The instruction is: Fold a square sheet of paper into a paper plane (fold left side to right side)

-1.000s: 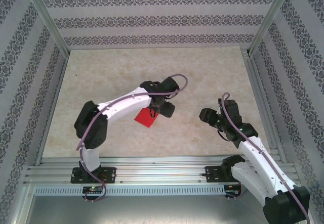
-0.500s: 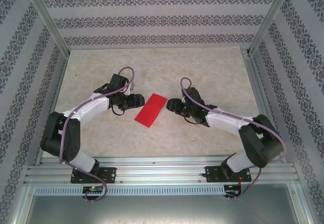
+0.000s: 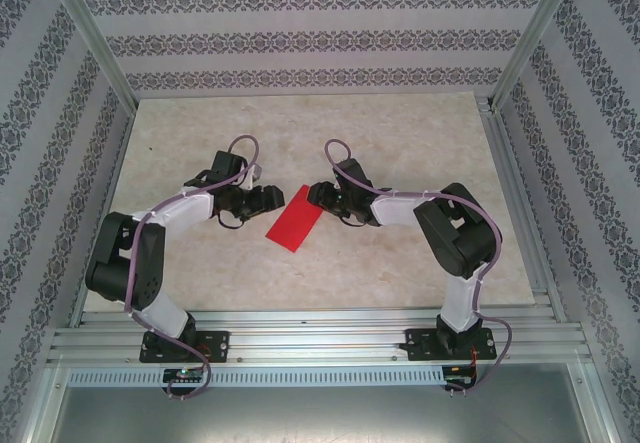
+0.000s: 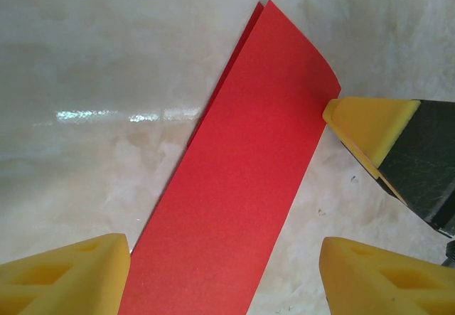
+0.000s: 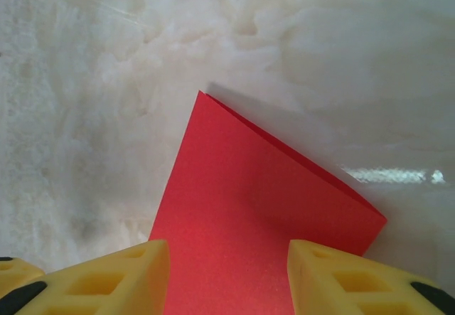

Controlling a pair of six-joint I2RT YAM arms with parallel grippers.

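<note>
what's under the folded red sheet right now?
The folded bright red paper sheet lies on the pale marbled tabletop; a lower layer's edge peeks out in the left wrist view. Anything between the layers is hidden.

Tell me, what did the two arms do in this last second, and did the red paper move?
The left gripper pulled back off the folded red paper to its left side, jaws open. The right gripper swung in from the right to the paper's far corner, gripping nothing yet. The paper stayed put.
</note>
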